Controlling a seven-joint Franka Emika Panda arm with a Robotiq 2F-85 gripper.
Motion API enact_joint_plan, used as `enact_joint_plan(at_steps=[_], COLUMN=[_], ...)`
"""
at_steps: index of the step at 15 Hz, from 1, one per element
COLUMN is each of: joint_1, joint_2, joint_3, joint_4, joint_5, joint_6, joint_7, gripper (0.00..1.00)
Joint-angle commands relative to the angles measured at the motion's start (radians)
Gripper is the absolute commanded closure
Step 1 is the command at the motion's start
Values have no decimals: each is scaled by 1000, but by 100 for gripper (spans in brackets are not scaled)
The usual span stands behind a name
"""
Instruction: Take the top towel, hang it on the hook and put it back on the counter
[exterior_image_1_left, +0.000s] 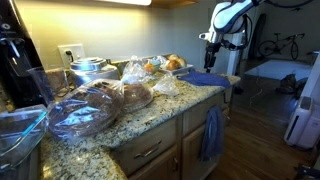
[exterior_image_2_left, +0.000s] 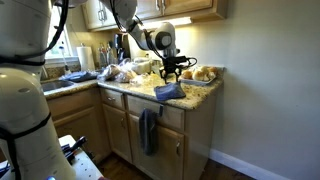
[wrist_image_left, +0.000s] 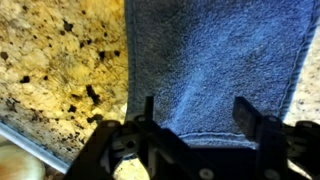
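Where the speckled granite worktop (exterior_image_1_left: 150, 118) runs out at its far end, right of centre in an exterior view, the top towel (exterior_image_1_left: 207, 78) lies flat on the stone, a bright blue patch close to the edge. The tool (exterior_image_1_left: 211, 60) hangs above it, apart from the cloth, on a white arm that comes in from the upper right of the frame.

In an exterior view the same pair sits near centre frame, the tool (exterior_image_2_left: 174, 76) over the towel (exterior_image_2_left: 168, 92), which rests at the front edge of the worktop (exterior_image_2_left: 195, 96).

The wrist view looks straight down. Blue terry cloth (wrist_image_left: 215, 60) fills the upper right, its stitched hem crossing low in the frame, and bare granite (wrist_image_left: 60, 60) takes the left. The two dark fingers (wrist_image_left: 148, 112) stand wide apart along the bottom of that frame, and the tool (wrist_image_left: 197, 118) grips nothing.

A duller grey-blue towel (exterior_image_1_left: 212, 132) hangs against the cabinet front below the worktop, seen in both exterior views (exterior_image_2_left: 149, 130). Bagged bread (exterior_image_1_left: 100, 105) crowds the stone toward the lower left.
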Motion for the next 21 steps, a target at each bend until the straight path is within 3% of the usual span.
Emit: enact_joint_plan(at_steps=[1, 2, 3, 4, 6, 15, 19, 21], joint_1=[-12, -13, -16, -18, -24, -34, -41, -45], joint_2=[48, 57, 63, 70, 78, 86, 71, 63], joint_3=[1, 2, 5, 6, 10, 21, 27, 31], joint_4=[35, 42, 46, 53, 60, 67, 56, 51], joint_5=[-2, -3, 0, 1, 10, 28, 41, 50], joint_6=[20, 22, 26, 29, 33, 32, 33, 25], joint_7=[17, 18, 16, 15, 10, 2, -5, -7], gripper=[0, 0, 8, 25, 33, 91, 96, 93])
